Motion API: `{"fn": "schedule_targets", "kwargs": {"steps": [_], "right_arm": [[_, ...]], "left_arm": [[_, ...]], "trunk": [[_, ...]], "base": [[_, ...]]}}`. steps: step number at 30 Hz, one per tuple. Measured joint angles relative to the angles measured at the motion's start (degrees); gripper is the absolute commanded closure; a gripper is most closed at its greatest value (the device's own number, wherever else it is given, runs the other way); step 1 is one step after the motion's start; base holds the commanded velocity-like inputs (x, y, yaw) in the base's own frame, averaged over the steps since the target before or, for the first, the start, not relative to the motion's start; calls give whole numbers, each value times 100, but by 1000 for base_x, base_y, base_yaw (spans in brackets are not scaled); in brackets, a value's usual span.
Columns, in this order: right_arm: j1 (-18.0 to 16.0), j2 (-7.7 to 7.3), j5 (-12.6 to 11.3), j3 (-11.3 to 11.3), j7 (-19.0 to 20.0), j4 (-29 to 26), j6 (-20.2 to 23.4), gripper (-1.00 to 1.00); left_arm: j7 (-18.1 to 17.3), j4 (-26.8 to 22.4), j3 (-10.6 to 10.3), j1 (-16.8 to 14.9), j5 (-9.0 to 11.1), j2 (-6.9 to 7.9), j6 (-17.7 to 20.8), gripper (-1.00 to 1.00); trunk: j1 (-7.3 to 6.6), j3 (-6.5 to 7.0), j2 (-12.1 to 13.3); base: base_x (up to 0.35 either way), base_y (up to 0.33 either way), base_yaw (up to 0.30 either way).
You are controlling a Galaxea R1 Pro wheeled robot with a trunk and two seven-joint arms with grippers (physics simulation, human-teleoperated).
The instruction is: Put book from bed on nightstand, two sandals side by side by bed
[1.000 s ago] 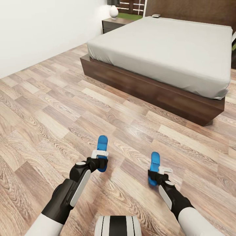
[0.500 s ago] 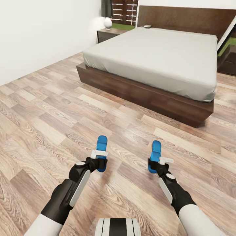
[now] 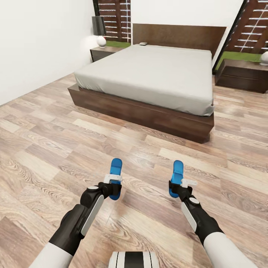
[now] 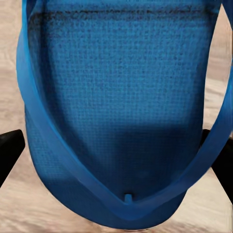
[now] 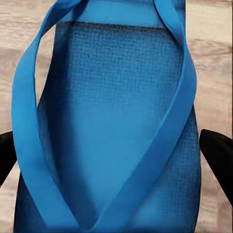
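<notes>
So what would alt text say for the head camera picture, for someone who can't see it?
Two robot arms reach forward over a wood-plank floor, the left hand and the right hand each holding a blue sandal. Ahead stands a low bed with a grey mattress, a dark nightstand on either side.

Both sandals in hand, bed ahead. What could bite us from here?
1. The left gripper and right gripper each pinch a sandal near one end, left sandal and right sandal sticking forward; either might tilt or slip on release and not land side by side.
2. The bed sits on a low dark frame; driving close may bump the protruding sandals against it.
</notes>
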Motion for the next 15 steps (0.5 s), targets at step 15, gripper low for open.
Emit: {"fn": "schedule_targets", "kwargs": {"steps": [15], "right_arm": [[-1, -12, -2, 2, -3, -17, 15, 100]], "left_arm": [[-4, 29, 1, -2, -27, -1, 25, 100]], "trunk": [[-39, 343, 20]], "base": [[0, -98, -290]]}}
